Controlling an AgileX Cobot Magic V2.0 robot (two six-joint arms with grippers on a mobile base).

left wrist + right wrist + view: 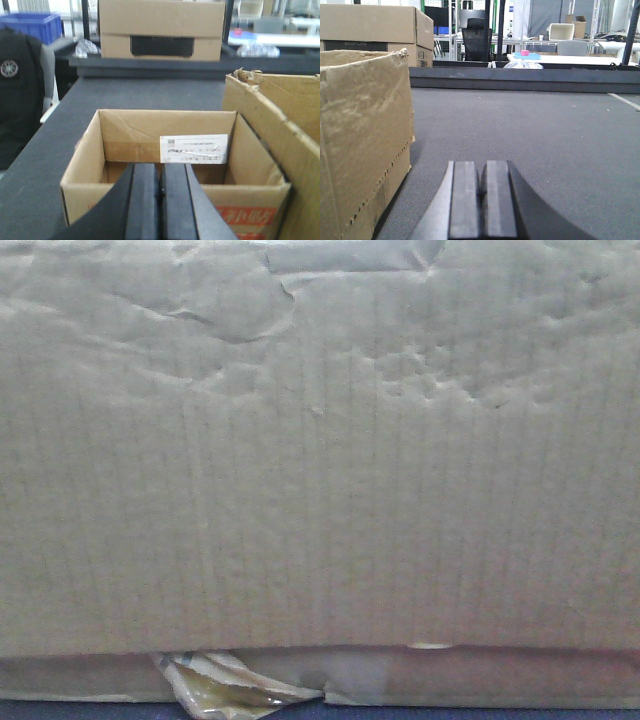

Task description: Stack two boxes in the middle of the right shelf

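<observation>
Showing on the left gripper [160,170] two flat, matte black fingers [145,200] with squared tips, parting along only a thin dark seam and spreading lower down into curved black shoulders on either side. Repeating the same build on the right gripper [482,164]: two dark grey rectangular pads [466,200], dipping into a small round hollow along the seam, flaring into a paler grey flank on one side and a black one on the other.

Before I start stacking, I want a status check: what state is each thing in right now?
left end effector: shut, empty.
right end effector: shut, empty.
small box: upright, open-topped, nothing visible inside.
large box: upright, dented, top edge torn.
tape scrap: peeling, crumpled.
far box: upright, closed.
</observation>
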